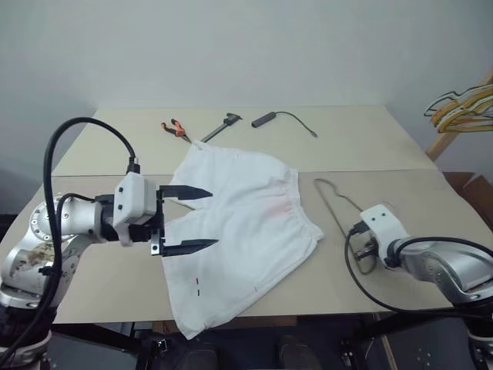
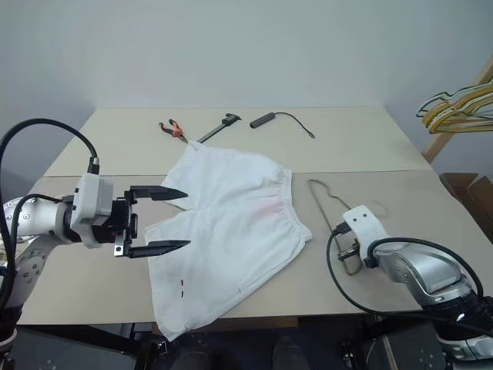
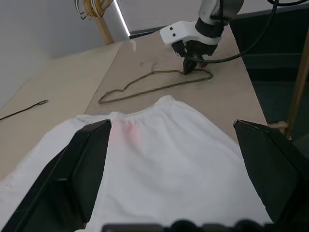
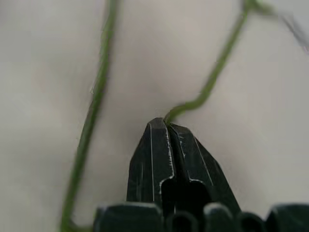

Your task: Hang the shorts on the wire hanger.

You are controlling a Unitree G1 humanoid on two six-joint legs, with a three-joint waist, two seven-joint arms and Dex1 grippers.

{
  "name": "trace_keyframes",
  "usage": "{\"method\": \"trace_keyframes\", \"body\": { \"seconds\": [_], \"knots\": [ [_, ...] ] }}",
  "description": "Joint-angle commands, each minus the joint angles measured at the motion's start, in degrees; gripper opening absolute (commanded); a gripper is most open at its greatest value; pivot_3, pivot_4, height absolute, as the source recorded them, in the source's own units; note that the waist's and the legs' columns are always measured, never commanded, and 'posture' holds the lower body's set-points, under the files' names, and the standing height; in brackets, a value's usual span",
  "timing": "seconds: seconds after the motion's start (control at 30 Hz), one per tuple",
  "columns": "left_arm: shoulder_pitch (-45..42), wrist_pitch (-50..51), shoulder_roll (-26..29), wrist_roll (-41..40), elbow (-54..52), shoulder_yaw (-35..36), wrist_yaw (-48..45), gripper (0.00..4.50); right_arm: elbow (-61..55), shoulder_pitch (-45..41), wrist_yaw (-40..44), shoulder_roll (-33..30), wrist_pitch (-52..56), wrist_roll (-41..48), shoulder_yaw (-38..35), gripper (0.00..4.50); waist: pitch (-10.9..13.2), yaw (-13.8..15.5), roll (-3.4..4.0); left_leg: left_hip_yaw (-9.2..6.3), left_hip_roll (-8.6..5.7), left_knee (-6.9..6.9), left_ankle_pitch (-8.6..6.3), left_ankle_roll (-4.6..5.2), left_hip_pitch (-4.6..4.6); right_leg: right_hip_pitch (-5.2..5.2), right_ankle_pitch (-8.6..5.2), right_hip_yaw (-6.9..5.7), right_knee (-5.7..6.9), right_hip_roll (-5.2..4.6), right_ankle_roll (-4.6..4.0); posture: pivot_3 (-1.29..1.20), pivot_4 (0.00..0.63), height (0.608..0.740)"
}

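One pair of white soft-fabric shorts with a gathered elastic waistband (image 1: 239, 223) lies flat mid-table, waistband toward the robot's right, faint pink stain near the band, tiny dark marks by the near hem. One thin dark grey-olive wire hanger (image 1: 335, 202) lies flat just beside the waistband, apart from the cloth

Right gripper (image 4: 169, 126): fingers pressed fully together, pinched on the hanger wire at a bend; wire emerges right at the tips. Left gripper (image 1: 189, 220): jaws spread wide, nothing between them, hovering over the shorts' left edge and pointing across the fabric

Risks from here, as I judge them:
- Pinch sits at the very fingertips on thin wire; hanger could twist or slip out on lifting, since bare wire gives little to bite on
- Held at one spot, the triangle may swing or droop, making it hard to thread through the shorts
- Left jaws closing on flat cloth might catch one layer only, or bunch it, so the shorts slide off rather than drape over the bar
- Dragging fabric could sweep it over the table's near edge, where a hem already overhangs

Count: shorts one; wire hanger one; grippers two. Far side of the beige table (image 1: 115, 154): one orange-handled pliers (image 1: 176, 129), one dark long-handled tool (image 1: 222, 127), one small dark block with trailing cable (image 1: 281, 117). One bunch of yellow and white hangers (image 1: 466, 108) off to the right, number unclear
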Motion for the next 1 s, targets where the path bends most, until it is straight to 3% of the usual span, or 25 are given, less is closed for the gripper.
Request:
{"method": "trace_keyframes", "body": {
  "seconds": [0.03, 0.13, 0.27, 0.33, 0.47, 0.57, 0.87, 1.0],
  "knots": [
    [-3.0, 0.0, -2.0, 1.0, 0.5, -1.1, 2.4, 4.4, 1.6, -3.1, 0.8, -2.6, -7.5, -8.4, -0.4, 0.03, 0.0, -0.1, 0.04, 0.02, 0.0, 0.0, 0.0, 0.0, 0.01, -0.01, 0.0, 0.02, 0.01, -0.01, 0.0, -0.08, 0.056, 0.74],
    [-7.1, 2.6, -6.1, 1.2, 2.9, -2.2, 7.4, 4.4, 3.6, -3.8, 4.1, -5.3, -28.5, -18.6, 0.7, 0.03, 0.0, -0.2, 0.1, 0.03, -0.01, 0.02, 0.0, 0.0, 0.02, -0.01, 0.0, 0.02, 0.04, 0.0, 0.0, -0.09, 0.052, 0.74],
    [-14.1, 8.8, -12.8, 0.9, 7.2, -2.8, 16.7, 4.4, 11.2, -4.2, 6.0, -13.5, -69.3, -41.4, 8.9, 0.03, -0.1, -1.1, 0.19, 0.04, -0.02, 0.02, 0.0, 0.0, 0.01, -0.02, -0.01, 0.01, 0.0, 0.0, 0.04, -0.09, 0.044, 0.74],
    [-17.7, 13.3, -15.1, -1.2, 9.6, -2.2, 19.1, 4.4, 19.4, -7.6, 0.5, -15.8, -85.9, -54.9, 13.7, 0.03, -0.1, -1.5, 0.18, 0.04, -0.02, 0.03, 0.0, -0.01, 0.01, -0.03, -0.01, 0.01, 0.0, -0.02, 0.05, -0.09, 0.038, 0.74],
    [-21.0, 18.4, -14.6, -1.7, 12.3, -3.3, 17.6, 4.4, 31.3, -15.4, -9.8, -14.6, -104.4, -70.6, 17.2, 0.03, -0.1, -2.9, 0.2, 0.05, -0.03, -0.03, 0.11, -0.2, 0.02, -0.09, -0.01, 0.08, 0.03, -0.02, 0.03, -0.08, 0.032, 0.74],
    [-22.9, 20.1, -12.5, 1.8, 15.4, -7.5, 14.9, 4.4, 36.2, -20.3, -16.8, -11.8, -111.8, -75.9, 16.6, 0.03, -0.1, -3.8, 0.22, 0.06, -0.06, -0.08, 0.16, -0.29, 0.01, -0.18, 0.0, 0.18, 0.09, -0.02, 0.02, -0.08, 0.031, 0.74],
    [-26.4, 16.6, -12.0, 12.1, 24.4, -19.0, 6.4, 4.4, 38.7, -25.1, -20.0, -8.1, -118.2, -80.0, 13.3, 0.03, -0.1, -4.6, 0.24, -0.08, -0.09, -0.08, 0.2, -0.36, 0.02, -0.11, 0.01, 0.12, 0.1, -0.04, 0.01, -0.09, 0.033, 0.74],
    [-28.7, 17.2, -15.4, 13.7, 28.2, -19.0, 7.3, 3.52, 36.8, -24.8, -19.0, -7.7, -119.2, -79.8, 11.2, 0.0, -0.1, -4.5, 0.25, -0.11, -0.16, -0.06, 0.2, -0.36, 0.01, -0.1, 0.01, 0.08, 0.1, -0.13, 0.02, -0.1, 0.033, 0.74]
  ]
}}
